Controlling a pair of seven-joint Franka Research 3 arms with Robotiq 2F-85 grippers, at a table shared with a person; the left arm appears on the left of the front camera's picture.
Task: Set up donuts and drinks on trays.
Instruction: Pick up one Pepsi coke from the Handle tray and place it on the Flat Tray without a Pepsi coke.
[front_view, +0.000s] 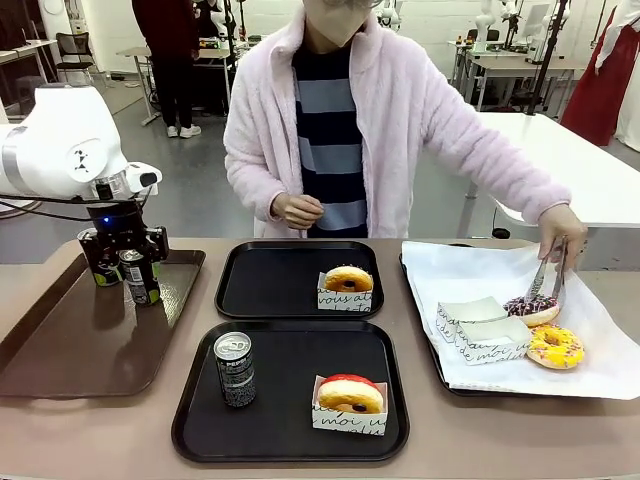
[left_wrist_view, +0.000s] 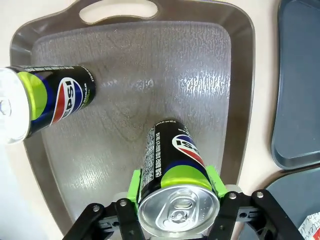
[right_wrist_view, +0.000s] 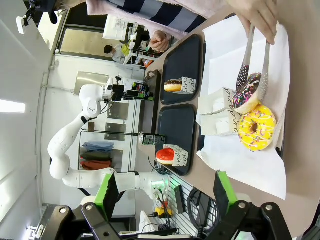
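Your left gripper (left_wrist_view: 174, 184) is clamping an upright can (left_wrist_view: 172, 160) at the brown tray's (left_wrist_view: 150, 60) far end, with a second can (left_wrist_view: 55, 100) standing just beside it. The far black tray (front_view: 270, 285), lacking a drink, is lying to the right, nearest this arm. Your right gripper (right_wrist_view: 166, 187) is hanging wide open, holding nothing.

The tan table (front_view: 150, 440) spans the lower frame. Directly on it sit a brown tray (front_view: 80, 340) at left and a paper-lined tray (front_view: 432, 362) at right. Between them, the far black tray (front_view: 270, 280) sits above the near black tray (front_view: 290, 400).
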